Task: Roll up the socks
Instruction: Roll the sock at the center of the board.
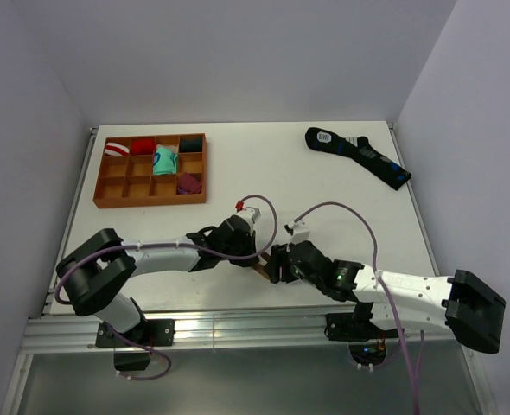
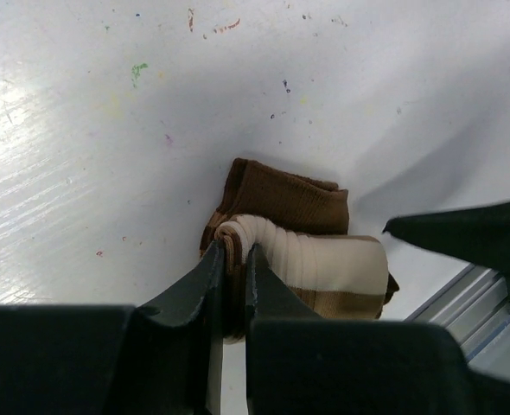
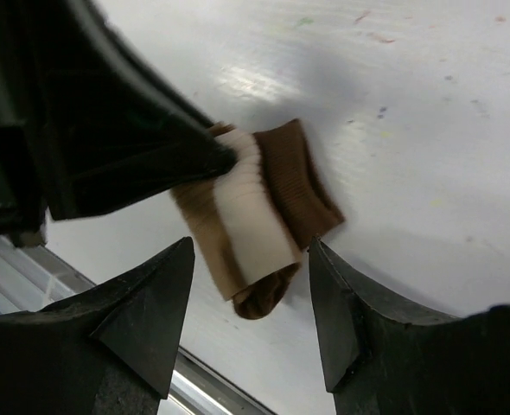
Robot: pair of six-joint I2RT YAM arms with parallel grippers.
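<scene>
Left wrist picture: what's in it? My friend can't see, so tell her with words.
The left gripper pinches one end of the socks, rolled into a brown and cream bundle lying on a white table. Another black fingertip pokes in from the right.

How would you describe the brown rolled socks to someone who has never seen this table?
Look at the middle of the near edge of the white table. There the left claw pinches a small roll of socks, and the right claw stands open before it. Only this bundle is brown with a cream band; the bundles in the tray are red, teal, purple or dark.
</scene>
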